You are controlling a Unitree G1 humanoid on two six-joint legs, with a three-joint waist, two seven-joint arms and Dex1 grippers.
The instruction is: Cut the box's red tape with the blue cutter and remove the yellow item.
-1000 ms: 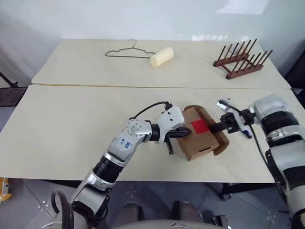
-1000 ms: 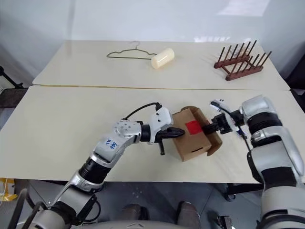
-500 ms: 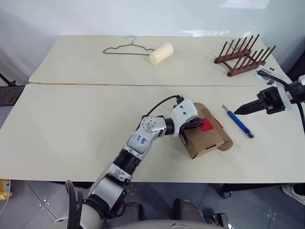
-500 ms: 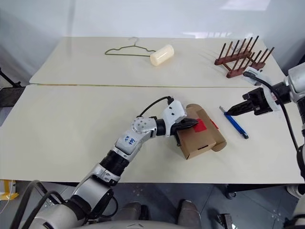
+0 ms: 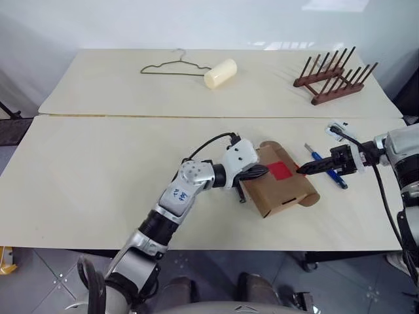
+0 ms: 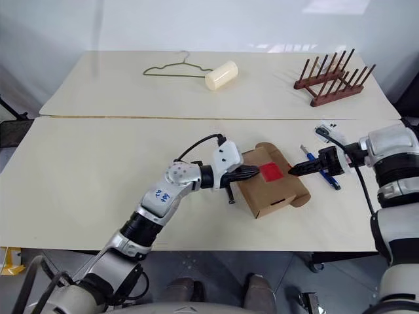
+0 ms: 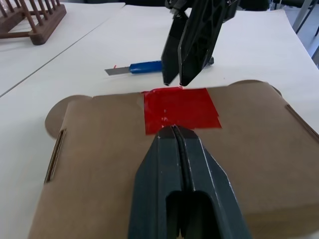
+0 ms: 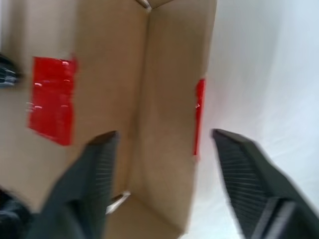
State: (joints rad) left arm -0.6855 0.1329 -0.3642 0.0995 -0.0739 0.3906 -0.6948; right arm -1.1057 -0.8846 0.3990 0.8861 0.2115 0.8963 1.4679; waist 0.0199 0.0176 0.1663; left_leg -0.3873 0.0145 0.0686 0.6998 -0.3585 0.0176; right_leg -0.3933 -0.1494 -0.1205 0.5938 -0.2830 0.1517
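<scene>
The brown cardboard box (image 5: 288, 193) lies on the near table with the red tape (image 5: 281, 171) on its lid. My left gripper (image 5: 262, 172) is shut, and its tips (image 7: 173, 128) rest on the lid at the tape's near edge. Across the tape, at the box's right edge, my right gripper (image 5: 302, 170) stands open, and the right wrist view shows the box's edge (image 8: 149, 99) between its spread fingers (image 8: 99, 164). Behind that gripper the blue cutter (image 7: 144, 66) lies loose on the table. The yellow item is out of view.
On the far table lie a wire hanger (image 5: 177, 67), a cream cylinder (image 5: 220, 73) and a brown wooden rack (image 5: 334, 82). A seam (image 5: 131, 116) runs between the two tables.
The cutter came into view on the table while my right gripper swung off to the right. It has since come back to the box's edge and opened. My left gripper stayed on the lid.
</scene>
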